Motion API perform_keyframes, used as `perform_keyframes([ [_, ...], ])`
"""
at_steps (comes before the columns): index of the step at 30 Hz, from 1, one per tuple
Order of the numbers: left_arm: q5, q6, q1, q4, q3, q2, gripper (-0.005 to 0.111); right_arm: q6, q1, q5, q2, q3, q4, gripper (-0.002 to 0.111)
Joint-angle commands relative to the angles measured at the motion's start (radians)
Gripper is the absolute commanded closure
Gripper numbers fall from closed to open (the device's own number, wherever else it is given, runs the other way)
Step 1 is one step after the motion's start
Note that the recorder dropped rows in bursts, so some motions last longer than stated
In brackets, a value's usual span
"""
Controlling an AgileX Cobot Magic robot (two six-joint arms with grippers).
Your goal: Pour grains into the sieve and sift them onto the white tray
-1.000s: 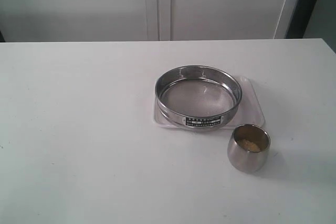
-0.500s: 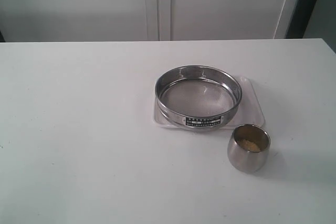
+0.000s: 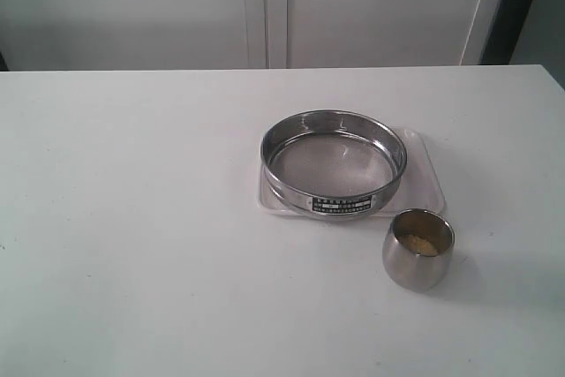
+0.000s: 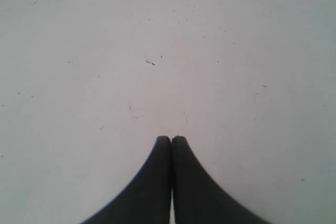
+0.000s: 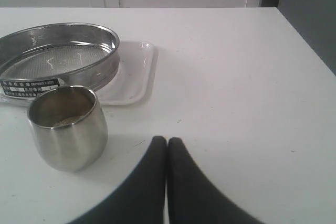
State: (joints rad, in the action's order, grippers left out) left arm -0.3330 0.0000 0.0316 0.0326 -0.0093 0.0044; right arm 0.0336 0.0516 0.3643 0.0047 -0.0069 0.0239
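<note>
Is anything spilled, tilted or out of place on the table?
Nothing stands out. The sieve sits level on the tray; the cup stands upright near them with the grains inside, and none look spilled.

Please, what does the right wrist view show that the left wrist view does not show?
Only the right wrist view: the sieve on the white tray, the steel cup with grains, and the shut right gripper. Only the left wrist view: the shut left gripper and small dark specks. Both: the white table.
</note>
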Motion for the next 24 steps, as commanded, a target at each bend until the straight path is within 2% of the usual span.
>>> perform_keyframes([
  [1, -0.005, 0.0, -0.005, 0.004, 0.009, -0.004, 0.107, -0.01, -0.001, -0.013, -0.005, 0.007, 0.001, 0.108],
  [9, -0.005, 0.0, -0.005, 0.004, 0.009, -0.004, 0.107, -0.01, -0.001, -0.068, -0.005, 0.007, 0.001, 0.108],
  [24, -0.005, 0.0, -0.005, 0.004, 0.009, -0.004, 0.107, -0.01, -0.001, -0.511, -0.005, 0.007, 0.001, 0.108],
])
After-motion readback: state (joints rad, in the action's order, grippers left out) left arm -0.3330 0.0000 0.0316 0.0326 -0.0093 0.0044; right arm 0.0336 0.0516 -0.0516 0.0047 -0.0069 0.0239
